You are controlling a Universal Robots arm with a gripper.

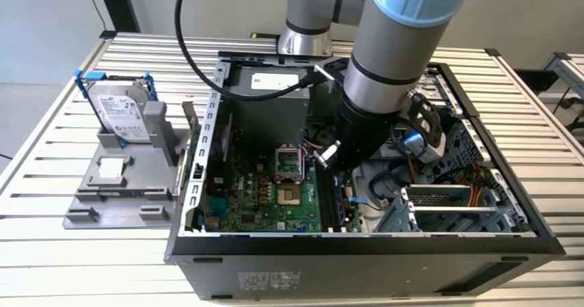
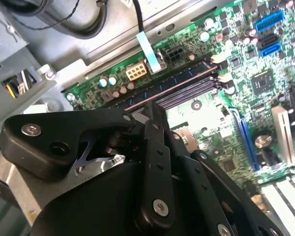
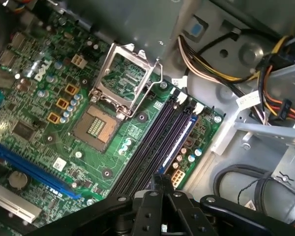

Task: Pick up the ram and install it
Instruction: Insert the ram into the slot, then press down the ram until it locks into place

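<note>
The ram stands on edge in a memory slot on the motherboard, inside the open computer case. My gripper is right at it, down inside the case over the motherboard. In both wrist views its fingers are together with nothing visible between them. The gripper hovers at one end of the black memory slots. In the first wrist view the gripper points along the memory slots, beside the open CPU socket.
A silver hard drive with blue rails stands in the grey holder. Cable bundles and a metal drive cage crowd the case on the exterior view's right. The arm's black cable loops over the case's back wall.
</note>
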